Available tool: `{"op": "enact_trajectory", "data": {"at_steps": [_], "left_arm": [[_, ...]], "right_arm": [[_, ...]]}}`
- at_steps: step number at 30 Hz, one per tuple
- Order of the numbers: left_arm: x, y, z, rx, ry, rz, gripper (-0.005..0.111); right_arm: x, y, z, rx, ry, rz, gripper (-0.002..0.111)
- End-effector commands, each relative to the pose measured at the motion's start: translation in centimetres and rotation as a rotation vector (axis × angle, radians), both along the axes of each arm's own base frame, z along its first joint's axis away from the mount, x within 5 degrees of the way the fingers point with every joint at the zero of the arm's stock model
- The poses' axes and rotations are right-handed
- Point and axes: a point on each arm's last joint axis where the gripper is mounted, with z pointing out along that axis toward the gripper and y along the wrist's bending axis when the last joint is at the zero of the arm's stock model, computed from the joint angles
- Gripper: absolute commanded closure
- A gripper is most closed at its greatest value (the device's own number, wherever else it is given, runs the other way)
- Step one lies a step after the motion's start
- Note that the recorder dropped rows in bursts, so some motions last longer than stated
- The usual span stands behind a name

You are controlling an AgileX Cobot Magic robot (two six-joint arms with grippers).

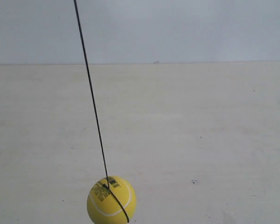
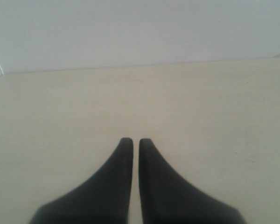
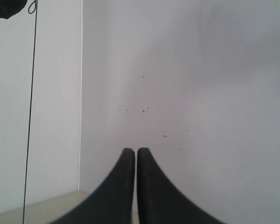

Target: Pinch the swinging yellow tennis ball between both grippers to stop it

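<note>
Ball (image 1: 111, 200) hangs on its string (image 1: 91, 88) at the exterior view's bottom edge, seen against the desk (image 1: 200, 116), and no gripper is near it in that view. Left gripper (image 2: 132, 141) and right gripper (image 3: 132, 150) both have their jaws all but closed, with a thin slit between, and hold nothing. Ball looks light, fuzzy and a bit springy, and it can roll or spin off, so I'd press opposite sides at its widest line, clear of the string.

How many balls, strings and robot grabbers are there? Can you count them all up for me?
yellow tennis ball: 1
black string: 1
black grippers: 2 (left gripper, right gripper)
Total: 4
</note>
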Motion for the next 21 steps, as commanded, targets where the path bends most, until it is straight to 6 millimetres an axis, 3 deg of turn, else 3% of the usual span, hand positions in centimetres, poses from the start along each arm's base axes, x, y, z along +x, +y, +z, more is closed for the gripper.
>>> {"op": "enact_trajectory", "data": {"at_steps": [1, 5, 9, 15, 21], "left_arm": [[0.0, 0.0, -0.1, -0.007, 0.001, 0.001, 0.102], [0.0, 0.0, -0.1, -0.007, 0.001, 0.001, 0.102], [0.0, 0.0, -0.1, -0.007, 0.001, 0.001, 0.102], [0.0, 0.0, -0.1, -0.007, 0.001, 0.001, 0.102], [0.0, 0.0, -0.1, -0.007, 0.001, 0.001, 0.102]], "right_arm": [[-0.1, -0.1, 0.1, 0.002, -0.011, -0.002, 0.108], [0.2, -0.4, -0.1, 0.017, 0.027, -0.046, 0.108], [1.4, -1.2, -1.3, 0.072, 0.179, -0.144, 0.108], [2.2, -0.6, -3.7, -0.119, 0.117, -0.214, 0.108], [3.3, -1.3, -6.4, 0.065, 0.095, -0.429, 0.108]]}}
